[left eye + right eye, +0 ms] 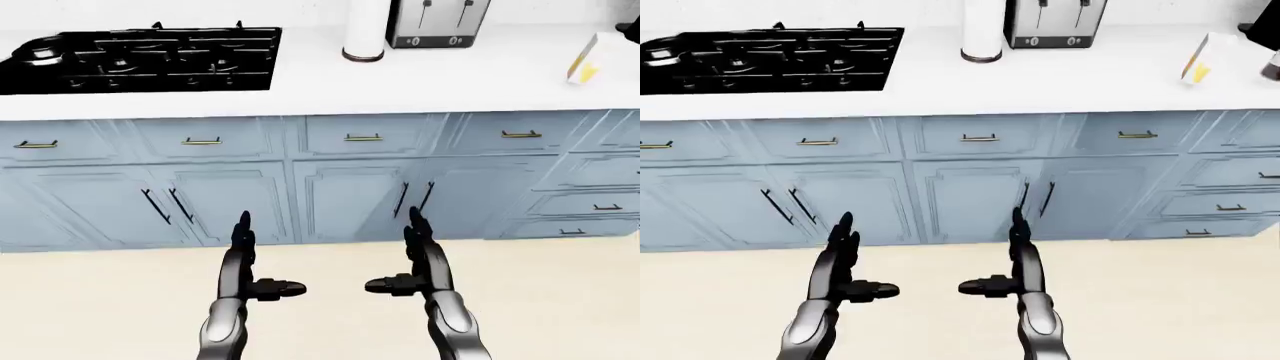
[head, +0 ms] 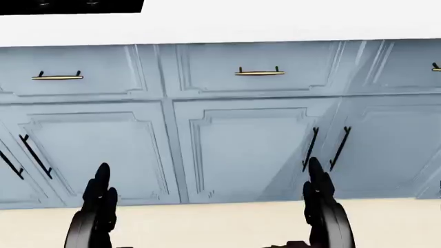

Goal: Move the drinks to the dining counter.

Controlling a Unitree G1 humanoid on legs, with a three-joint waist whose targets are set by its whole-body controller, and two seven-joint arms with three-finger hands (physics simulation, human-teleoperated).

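Facing blue cabinets (image 1: 330,187), white counter (image 1: 450,82), both hands' fingers spread, empty.

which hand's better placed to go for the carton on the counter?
Right, tentatively. The carton stands at the counter's far right, on the right hand's side; the left hand is farther across. Both hands are open, empty and low, well short of the counter.

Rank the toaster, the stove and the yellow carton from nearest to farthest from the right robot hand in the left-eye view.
From the right robot hand:
1. Toaster, top, slightly right.
2. Yellow carton, upper right.
3. Stove, upper left.
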